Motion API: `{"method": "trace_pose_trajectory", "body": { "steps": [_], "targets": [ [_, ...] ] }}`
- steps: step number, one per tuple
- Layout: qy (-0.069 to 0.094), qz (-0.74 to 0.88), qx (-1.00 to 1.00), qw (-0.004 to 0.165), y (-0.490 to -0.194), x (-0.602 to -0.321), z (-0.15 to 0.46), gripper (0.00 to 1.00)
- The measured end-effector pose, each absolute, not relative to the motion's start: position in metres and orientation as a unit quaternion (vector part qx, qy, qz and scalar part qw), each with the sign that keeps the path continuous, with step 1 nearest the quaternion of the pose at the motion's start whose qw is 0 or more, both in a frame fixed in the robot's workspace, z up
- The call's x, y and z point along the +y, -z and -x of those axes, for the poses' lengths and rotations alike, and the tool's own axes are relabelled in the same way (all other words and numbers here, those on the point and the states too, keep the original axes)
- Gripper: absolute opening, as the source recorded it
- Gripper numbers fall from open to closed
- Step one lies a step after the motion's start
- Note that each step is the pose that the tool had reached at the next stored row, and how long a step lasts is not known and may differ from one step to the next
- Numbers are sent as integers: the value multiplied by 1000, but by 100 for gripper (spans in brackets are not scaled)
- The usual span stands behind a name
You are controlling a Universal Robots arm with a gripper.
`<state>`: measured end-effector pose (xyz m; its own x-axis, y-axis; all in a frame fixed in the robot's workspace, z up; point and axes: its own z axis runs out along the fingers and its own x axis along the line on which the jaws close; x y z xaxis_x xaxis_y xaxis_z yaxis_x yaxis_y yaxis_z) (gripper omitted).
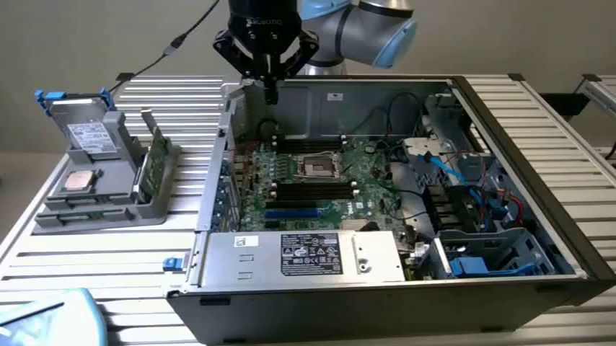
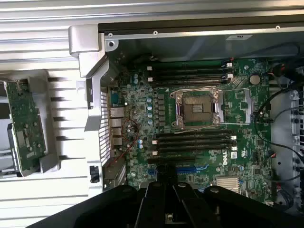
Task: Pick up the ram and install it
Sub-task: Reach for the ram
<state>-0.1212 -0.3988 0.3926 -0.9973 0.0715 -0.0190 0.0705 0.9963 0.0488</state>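
The ram [image 1: 154,164] is a green stick standing on edge in the grey holder [image 1: 101,213], at the exterior view's left of the open computer case [image 1: 539,155]. In the wrist view the ram [image 2: 24,126] is out of sight. My gripper [image 1: 270,91] hangs above the back left corner of the case, shut and holding nothing. Its black fingers [image 2: 156,204] show close together over the motherboard [image 2: 137,99]. Black memory slots [image 1: 313,190] run on both sides of the processor socket [image 1: 318,167], and in the wrist view the slots [image 2: 194,140] look empty.
The holder also carries a grey drive [image 1: 89,133] and a silver processor chip [image 1: 77,182]. A metal power supply box [image 1: 303,256] sits at the case front. Cables and blue drive bays [image 1: 481,209] crowd the exterior view's right side. A blue and white object [image 1: 43,321] lies at the front left.
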Motion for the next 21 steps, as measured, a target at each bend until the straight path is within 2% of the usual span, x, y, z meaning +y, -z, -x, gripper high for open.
{"method": "trace_pose_trajectory", "body": {
  "steps": [9,21],
  "targets": [
    [-24,-36,999,10,-393,-397,124,11],
    [-25,-35,999,9,-390,-387,177,11]
  ]
}}
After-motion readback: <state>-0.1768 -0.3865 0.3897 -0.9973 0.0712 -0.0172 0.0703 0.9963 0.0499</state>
